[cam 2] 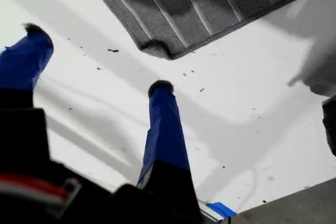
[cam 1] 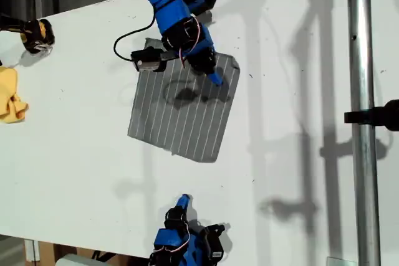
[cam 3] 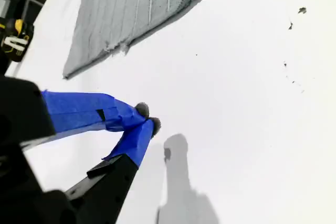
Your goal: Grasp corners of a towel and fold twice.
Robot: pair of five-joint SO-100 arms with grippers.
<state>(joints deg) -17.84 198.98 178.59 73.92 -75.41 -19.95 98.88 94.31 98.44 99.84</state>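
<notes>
The first claw (cam 2: 98,59) is seen with its two blue-taped fingers (cam 2: 165,129) spread well apart and nothing between them. In its wrist view the fingertips stand short of a rounded corner (cam 2: 157,50) of the grey, white-striped rectangular cloth towel (cam 2: 210,3), with bare surface under them. In the exterior view this claw (cam 1: 214,78) is shown in front of the towel's (cam 1: 184,107) part nearest the exterior view's upper right.

The second claw (cam 3: 147,119) is closed, its tips pressed together on nothing, over bare surface and well apart from the towel (cam 3: 131,9). In the exterior view it (cam 1: 182,200) is found near the bottom edge.

The towel is spread flat near the middle of the flat white worktop (cam 1: 75,141). Its stripes are run from the far edge toward the near edge, slanted toward the exterior view's left as they descend. Its outline appears almost square, so the long axis cannot be told.

Small dark specks are scattered on the worktop, and arm shadows are cast across it. A crumpled yellow cloth (cam 1: 9,95) lies at the exterior view's left edge, and an upright metal pole (cam 1: 361,154) is seen at its right.
</notes>
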